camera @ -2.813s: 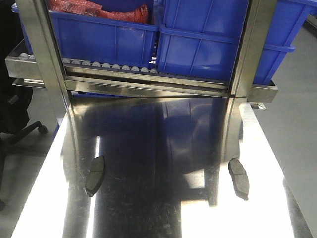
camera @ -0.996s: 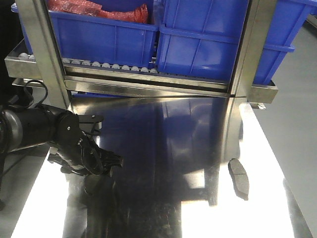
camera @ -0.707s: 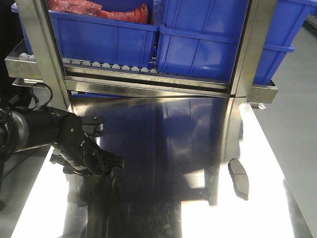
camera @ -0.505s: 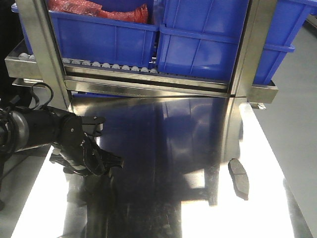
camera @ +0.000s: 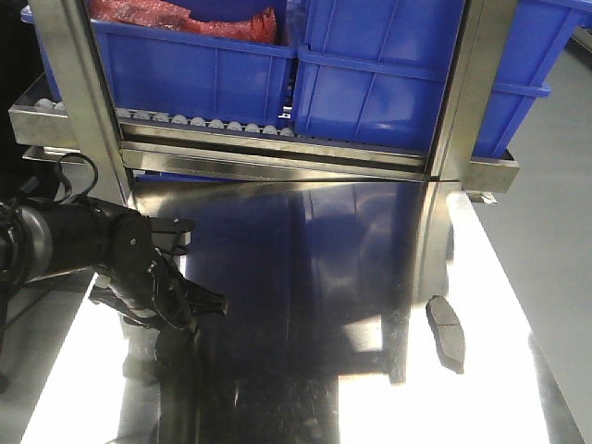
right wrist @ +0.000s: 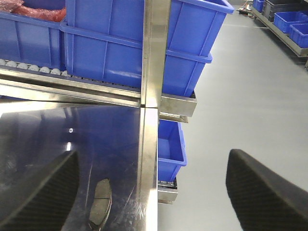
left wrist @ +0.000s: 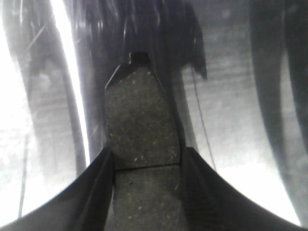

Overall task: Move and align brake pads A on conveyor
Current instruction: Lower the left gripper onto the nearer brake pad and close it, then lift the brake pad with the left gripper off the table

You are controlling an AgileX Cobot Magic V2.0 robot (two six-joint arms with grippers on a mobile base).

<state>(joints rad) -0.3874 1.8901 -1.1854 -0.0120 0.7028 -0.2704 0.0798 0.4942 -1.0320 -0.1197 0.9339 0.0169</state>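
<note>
Left wrist view, brake pad [left wrist: 142, 115] lengthwise between the fingers of left pincer [left wrist: 146, 161], clenched on its long edges, right pincer [right wrist: 151, 161] released.

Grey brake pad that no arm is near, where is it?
In the front view, the flat grey brake pad lies on the shiny steel table, toward its right edge, on the near side of the right steel upright post.

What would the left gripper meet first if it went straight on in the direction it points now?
The left gripper would meet the brake pad, which lies directly ahead on the steel table. In the wrist view the fingers flank the pad's sides. Whether they touch it is unclear.
</note>
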